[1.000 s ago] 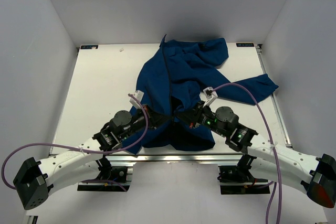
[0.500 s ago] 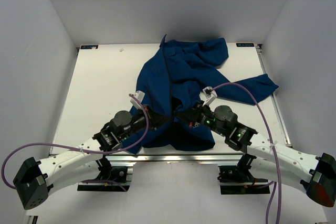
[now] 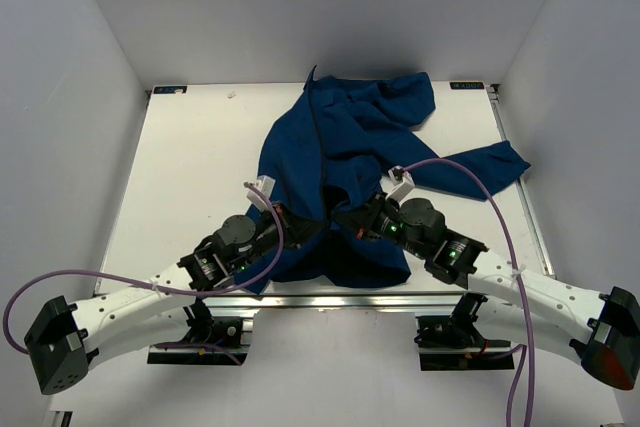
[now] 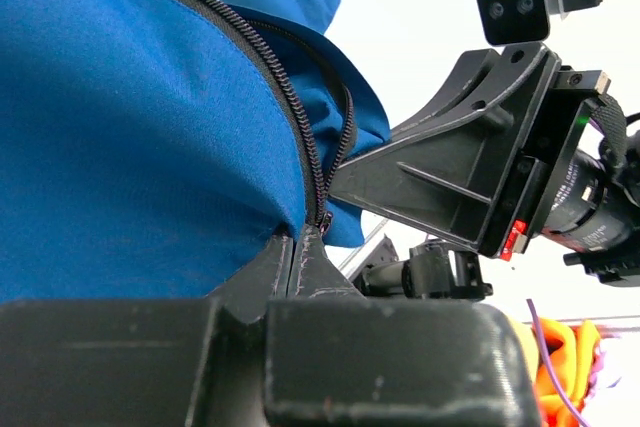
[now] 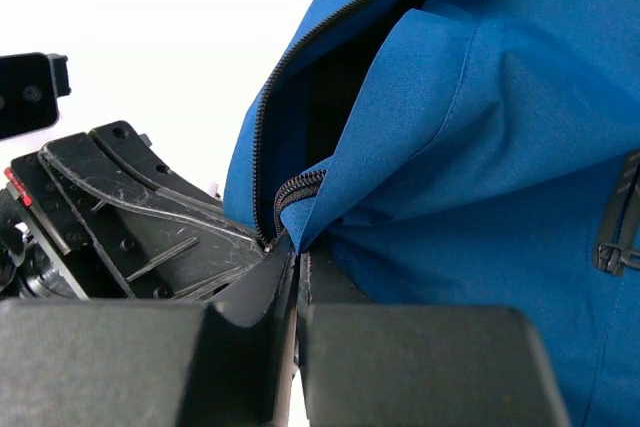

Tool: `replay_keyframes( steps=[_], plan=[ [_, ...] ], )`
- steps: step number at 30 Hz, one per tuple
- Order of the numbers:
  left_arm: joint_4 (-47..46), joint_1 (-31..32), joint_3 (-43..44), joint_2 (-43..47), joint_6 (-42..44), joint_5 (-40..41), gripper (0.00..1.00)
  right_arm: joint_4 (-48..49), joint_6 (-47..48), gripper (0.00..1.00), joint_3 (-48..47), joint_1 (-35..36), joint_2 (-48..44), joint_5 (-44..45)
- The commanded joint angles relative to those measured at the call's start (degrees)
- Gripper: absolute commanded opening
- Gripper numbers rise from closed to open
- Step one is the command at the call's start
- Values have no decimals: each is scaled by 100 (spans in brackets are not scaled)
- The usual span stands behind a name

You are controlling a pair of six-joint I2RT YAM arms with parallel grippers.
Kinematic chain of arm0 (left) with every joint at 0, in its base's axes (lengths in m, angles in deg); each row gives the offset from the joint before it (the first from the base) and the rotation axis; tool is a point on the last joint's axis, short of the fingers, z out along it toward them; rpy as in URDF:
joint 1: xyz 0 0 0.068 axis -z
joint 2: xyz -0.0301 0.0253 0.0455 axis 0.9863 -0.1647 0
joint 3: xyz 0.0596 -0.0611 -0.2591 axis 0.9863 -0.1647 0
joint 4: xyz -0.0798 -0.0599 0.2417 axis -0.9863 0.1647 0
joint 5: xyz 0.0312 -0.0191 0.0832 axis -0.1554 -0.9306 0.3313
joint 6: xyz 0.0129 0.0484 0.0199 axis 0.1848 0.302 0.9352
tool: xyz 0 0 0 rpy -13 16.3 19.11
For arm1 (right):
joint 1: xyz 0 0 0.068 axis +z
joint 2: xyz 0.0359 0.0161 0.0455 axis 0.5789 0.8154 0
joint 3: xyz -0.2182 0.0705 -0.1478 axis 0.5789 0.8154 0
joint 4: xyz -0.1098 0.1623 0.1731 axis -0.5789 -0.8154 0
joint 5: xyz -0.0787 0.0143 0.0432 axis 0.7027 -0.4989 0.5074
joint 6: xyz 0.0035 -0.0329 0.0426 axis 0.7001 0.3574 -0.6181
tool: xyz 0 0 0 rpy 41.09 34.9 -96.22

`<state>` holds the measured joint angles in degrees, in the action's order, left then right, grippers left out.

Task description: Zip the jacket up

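The left gripper (image 4: 305, 250) is clamped shut on the bottom end of the zipper (image 4: 292, 117), right at the near hem of the jacket (image 3: 345, 137), where two rows of teeth run together at its fingertips. The right gripper (image 5: 291, 269), just beside it across the jacket's front opening, is likewise pinched closed, on a fold of the blue front edge that carries a short run of teeth. The jacket itself lies crumpled across the middle of the table (image 3: 190, 167), with one sleeve (image 3: 480, 165) thrown out to its right.

Over the last second little has altered; both wrists have edged slightly inward toward the jacket's hem, the right one more plainly; both grips stay closed, and the jacket's outline holds as it was. I read that as fine alignment of the two zipper ends and not as pulling; by that reading the zip is as good as unstarted, and the front above the hem gapes onto the dark lining (image 5: 330, 97).

Much is hard to read. I cannot find the slider or its pull tab in either wrist view, nor tell whether the two ends are properly seated together; from above, the fingertips vanish among black lining and black gripper bodies; the stretch of hem under the arms is covered.
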<state>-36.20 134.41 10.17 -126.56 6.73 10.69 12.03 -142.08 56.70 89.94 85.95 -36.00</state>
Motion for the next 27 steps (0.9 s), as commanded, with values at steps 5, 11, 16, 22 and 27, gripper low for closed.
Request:
replay_keyframes(
  steps=[5, 11, 16, 22, 27],
  plan=[
    [703, 438, 222, -155, 141, 571, 0, 121, -186, 0, -282, -86, -268, 862],
    [1063, 947, 547, -419, 202, 1318, 0, 129, -90, 0, -247, -69, -391, 828],
    [1117, 1238, 750, -569, 237, 1670, 0, 51, 42, 0, -159, -25, -488, 861],
    [1537, 1633, 996, -727, 255, 2092, 0, -545, -98, 0, -299, -16, -734, 1642],
    [1933, 2089, 1171, -797, 167, 2733, 0, -952, -134, 0, -475, -16, -936, 2189]
  ],
)
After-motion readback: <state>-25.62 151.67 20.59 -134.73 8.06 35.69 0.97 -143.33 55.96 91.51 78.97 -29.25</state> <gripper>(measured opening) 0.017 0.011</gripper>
